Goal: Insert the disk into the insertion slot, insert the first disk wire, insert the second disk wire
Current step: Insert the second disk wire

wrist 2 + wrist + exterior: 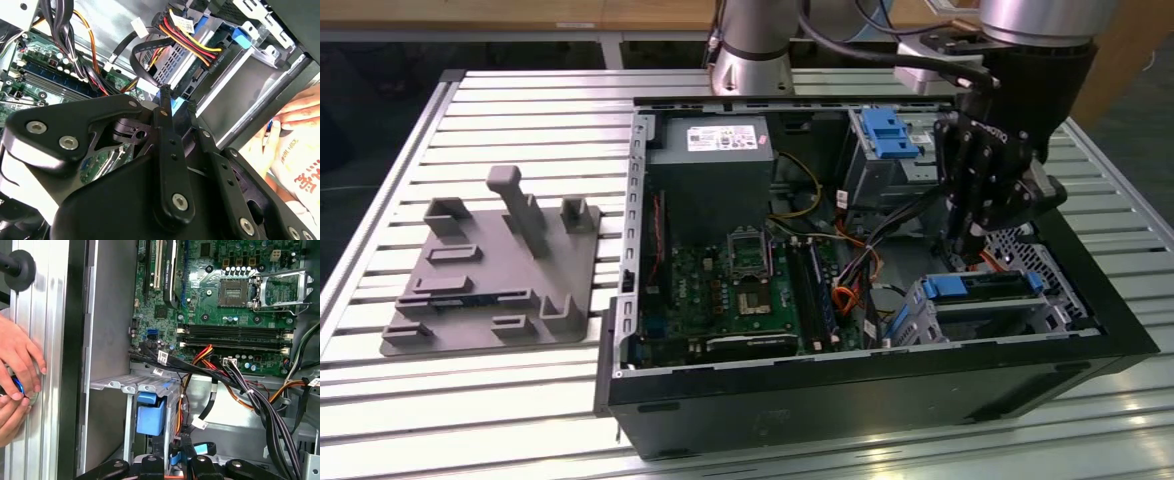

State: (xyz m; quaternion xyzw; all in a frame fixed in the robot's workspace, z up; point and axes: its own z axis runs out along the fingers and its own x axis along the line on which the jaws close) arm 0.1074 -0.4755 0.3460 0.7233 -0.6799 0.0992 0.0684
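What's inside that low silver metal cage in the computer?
The disk in its blue frame lies inside the insertion slot, with red, yellow and black wires running to its end. The hand hangs close by, covering part of that end.

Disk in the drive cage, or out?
In. In the exterior view the disk, in its blue carrier, lies inside the insertion slot, a perforated cage.
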